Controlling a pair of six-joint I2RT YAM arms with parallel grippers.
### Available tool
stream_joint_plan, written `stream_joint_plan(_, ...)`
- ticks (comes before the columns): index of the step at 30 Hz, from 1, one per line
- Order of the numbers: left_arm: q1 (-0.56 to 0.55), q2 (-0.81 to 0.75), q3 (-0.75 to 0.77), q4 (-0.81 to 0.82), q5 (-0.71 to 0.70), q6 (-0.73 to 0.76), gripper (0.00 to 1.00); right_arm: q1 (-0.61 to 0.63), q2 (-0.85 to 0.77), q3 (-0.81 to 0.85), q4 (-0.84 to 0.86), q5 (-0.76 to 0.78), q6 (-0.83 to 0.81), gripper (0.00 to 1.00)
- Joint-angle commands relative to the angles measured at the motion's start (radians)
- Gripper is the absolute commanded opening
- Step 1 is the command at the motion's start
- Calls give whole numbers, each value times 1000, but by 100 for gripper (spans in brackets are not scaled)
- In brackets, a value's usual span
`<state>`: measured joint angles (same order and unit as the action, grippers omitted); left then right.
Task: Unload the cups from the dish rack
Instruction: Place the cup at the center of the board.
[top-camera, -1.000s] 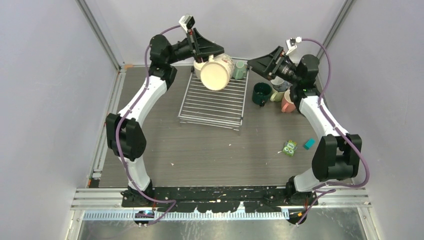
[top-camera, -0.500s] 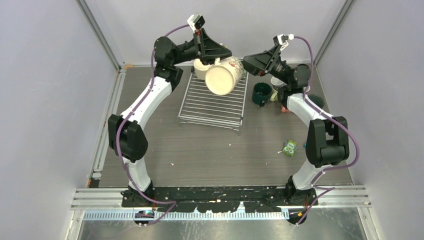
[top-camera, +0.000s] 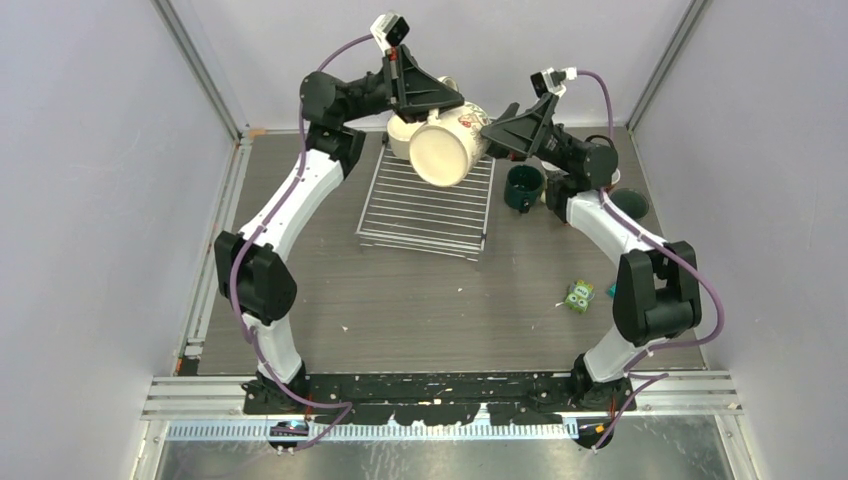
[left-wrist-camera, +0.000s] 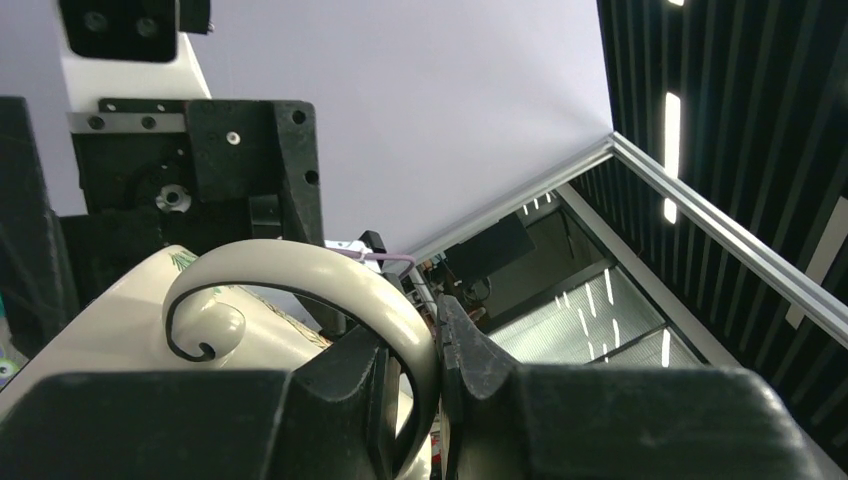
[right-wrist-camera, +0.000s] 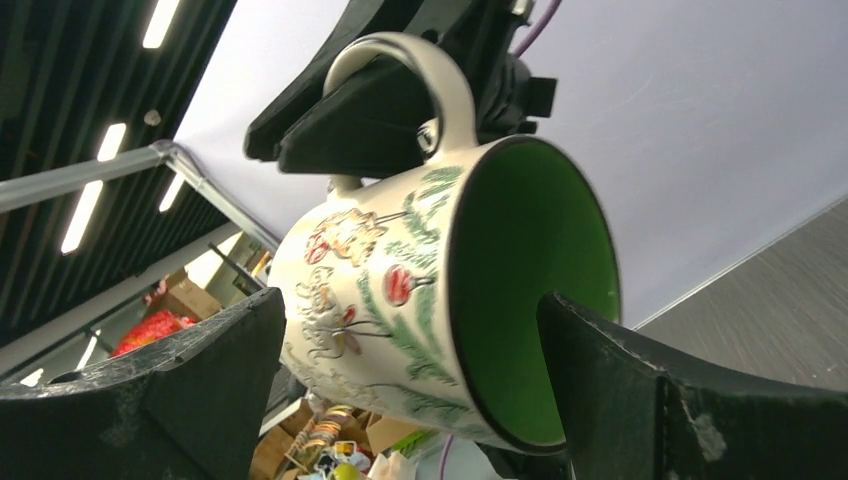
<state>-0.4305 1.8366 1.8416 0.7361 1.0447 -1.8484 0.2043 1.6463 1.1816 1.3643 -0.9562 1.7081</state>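
Left claw (left-wrist-camera: 425, 365) is clamped on the scrolled handle of the cream mug (top-camera: 447, 148). The mug is held in the air, tilted, above the far end of the dish rack (top-camera: 425, 215), mouth turned toward the right arm. Right claw (top-camera: 497, 131) is spread wide, one finger either side of the mug's mouth end; no contact is seen.

Step is judged to be a mid-air hand-over, left to right, on the way to the far right corner of the counter (top-camera: 400, 300), where a dark teal mug (top-camera: 521, 187) is already set down. Other cups there are mostly hidden by the right arm.

Next move, as judged:
- right claw to be closed across the mug wall before the handle is let go
- grip to be squared up first, since the mug is tilted and top-heavy off the handle

Materials:
- mug: glazed ceramic, cream outside, raised relief of green fronds and red baubles, glossy green inside; likely slippery
- rack: thin parallel bright wire bars, low rim, near rows bare
- counter: dark matte wood-grain

A second cream shape is seen behind the held mug at the rack's far edge; whether it is another cup cannot be told.
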Motion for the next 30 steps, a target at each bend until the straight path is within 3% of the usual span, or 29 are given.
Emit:
stream_joint_plan(1,-12,-26,82,139,-40,-60,0,9,-97,-8,73,-14,14,100)
stream_joint_plan(11,-40,-24,91,208,-28,-103,0,35,-149,39,72,-40,31,99)
stream_joint_plan(14,-47,-18,93,233,-23,-118,0,47,-143,55,71,-44,37,95)
stream_joint_plan(17,-53,-5,89,277,-20,-148,0,62,-140,70,71,-50,39,86)
stream_joint_plan(23,-53,17,99,347,-14,-190,0,72,-148,88,72,-63,51,54)
stream_joint_plan(30,-53,12,106,367,8,-196,0,72,-180,91,71,-70,64,39)
